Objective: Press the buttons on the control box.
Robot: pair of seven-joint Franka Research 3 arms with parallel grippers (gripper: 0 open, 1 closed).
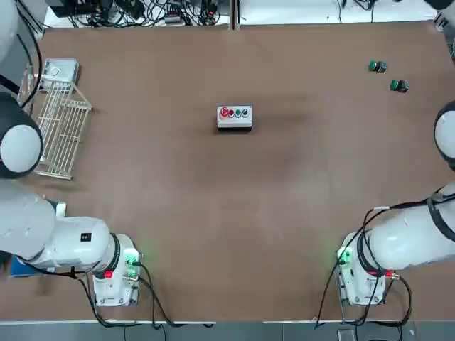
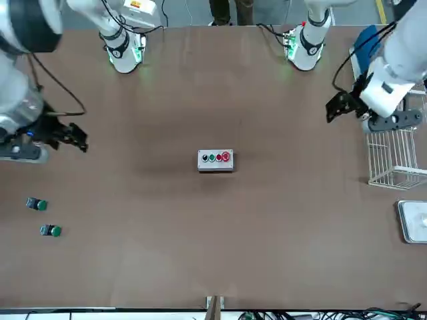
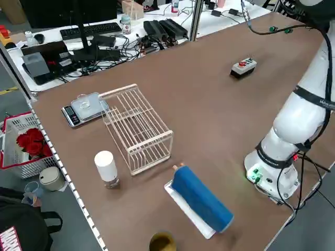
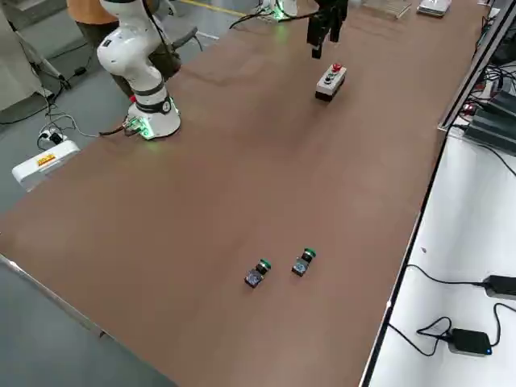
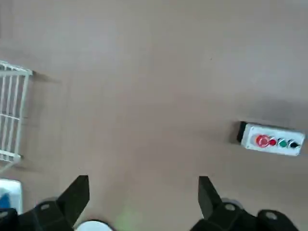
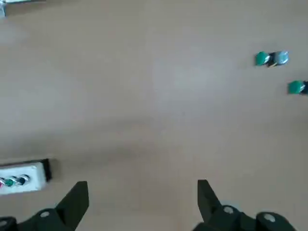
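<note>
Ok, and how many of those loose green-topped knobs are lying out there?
2: one knob nearer the robot, the other knob farther out, both right of the control box.

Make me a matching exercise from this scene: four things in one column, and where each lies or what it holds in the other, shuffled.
1. control box
2. wire rack
3. blue roll
4. left hand

A. open, holding nothing
B. beside the grey metal box
C. bearing a row of four buttons
D. on a white sheet

Pairs: 1-C, 2-B, 3-D, 4-A
</note>
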